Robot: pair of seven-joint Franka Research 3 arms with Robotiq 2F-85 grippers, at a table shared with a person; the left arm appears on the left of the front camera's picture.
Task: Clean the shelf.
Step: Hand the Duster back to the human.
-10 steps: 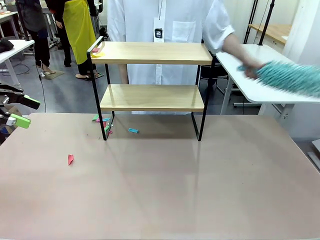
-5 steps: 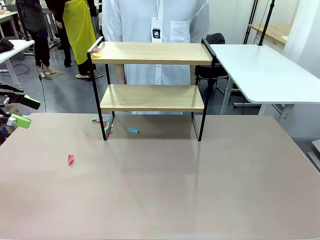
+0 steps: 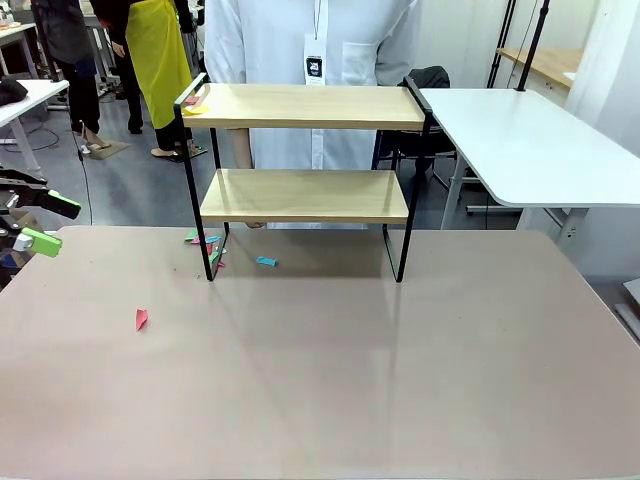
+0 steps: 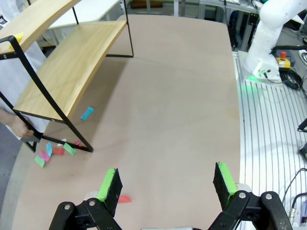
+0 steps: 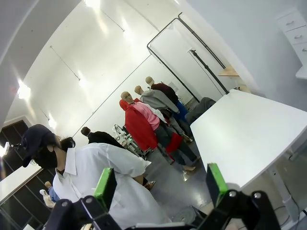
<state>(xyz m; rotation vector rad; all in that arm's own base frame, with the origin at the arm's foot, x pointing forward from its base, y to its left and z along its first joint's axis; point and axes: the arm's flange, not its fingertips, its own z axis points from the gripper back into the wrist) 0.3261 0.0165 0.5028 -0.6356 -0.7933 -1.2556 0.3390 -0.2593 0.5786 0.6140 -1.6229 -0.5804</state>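
Note:
The shelf (image 3: 305, 195) stands at the far middle of the beige table, two light wooden boards in a black frame. A yellow and a pink paper scrap (image 3: 193, 104) lie on its top board's left end. Several coloured scraps (image 3: 207, 245) lie on the table by its left leg, with a teal one (image 3: 265, 262) nearby and a red one (image 3: 141, 319) nearer me. My left gripper (image 3: 55, 224) hangs open and empty at the table's left edge. From the left wrist, its gripper (image 4: 168, 181) looks at the shelf (image 4: 72, 67) and the scraps (image 4: 57, 151). My right gripper (image 5: 160, 186) is open, raised toward the room.
A person in a white shirt (image 3: 310, 40) stands right behind the shelf, one hand (image 4: 21, 127) low by its frame. A white table (image 3: 520, 140) adjoins at the back right. The right arm's base (image 4: 273, 33) stands beside the beige table (image 3: 350, 380).
The person's arm and the teal duster that reached over the white table on the right are gone; the person now stands straight behind the shelf. Neither gripper moved.

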